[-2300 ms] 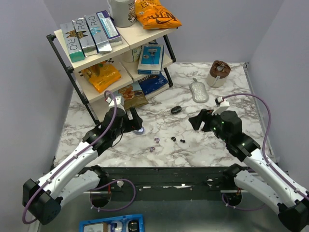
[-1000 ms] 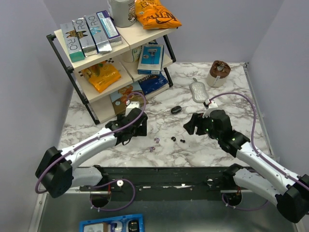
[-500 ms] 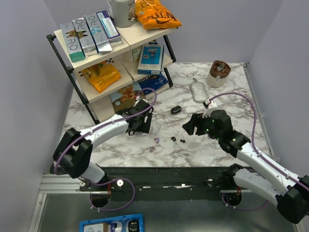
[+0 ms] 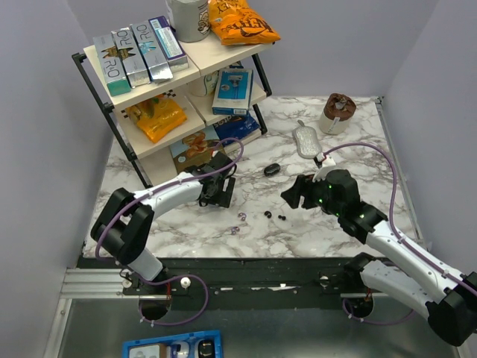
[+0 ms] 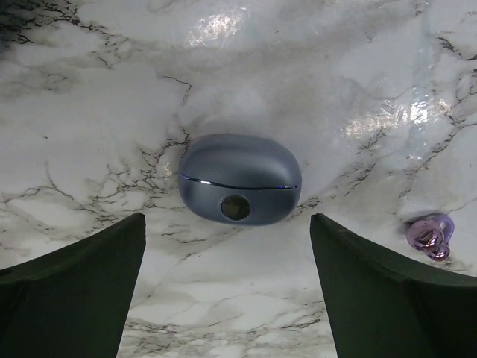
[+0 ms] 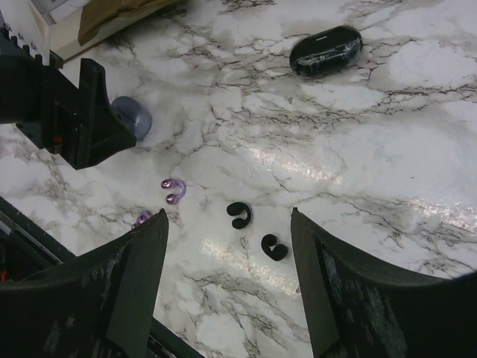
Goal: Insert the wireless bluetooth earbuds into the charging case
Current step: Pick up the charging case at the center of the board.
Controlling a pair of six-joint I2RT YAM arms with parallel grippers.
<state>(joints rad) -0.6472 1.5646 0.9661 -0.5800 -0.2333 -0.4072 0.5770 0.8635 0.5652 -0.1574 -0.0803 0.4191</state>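
Earbuds lie loose on the marble table (image 4: 291, 112) just beyond the arm bases: two lilac earbuds (image 4: 241, 217) close together on the left, and two black earbuds (image 4: 267, 214) side by side just to their right. All four rest on the stone, apart from either gripper.

A little farther in, the left gripper (image 4: 220, 192) hangs low over the table with its jaws spread wide. The left wrist view shows the blue-grey charging case (image 5: 240, 179) lying shut on the marble, centred between the two fingers and a little beyond their tips, touching neither. One lilac earbud sits near the right finger in that view.

The right gripper (image 4: 296, 192) hovers above the table to the right of the black earbuds, its jaws also wide apart and holding nothing.

Beyond both grippers, a black charging case (image 4: 272, 169) lies shut on the stone, well apart from the blue-grey one. Farther back are a grey oval pad (image 4: 306, 142) and a brown round container (image 4: 339, 112). At the far left stands a shelf rack (image 4: 149, 82) loaded with boxes and snack bags.
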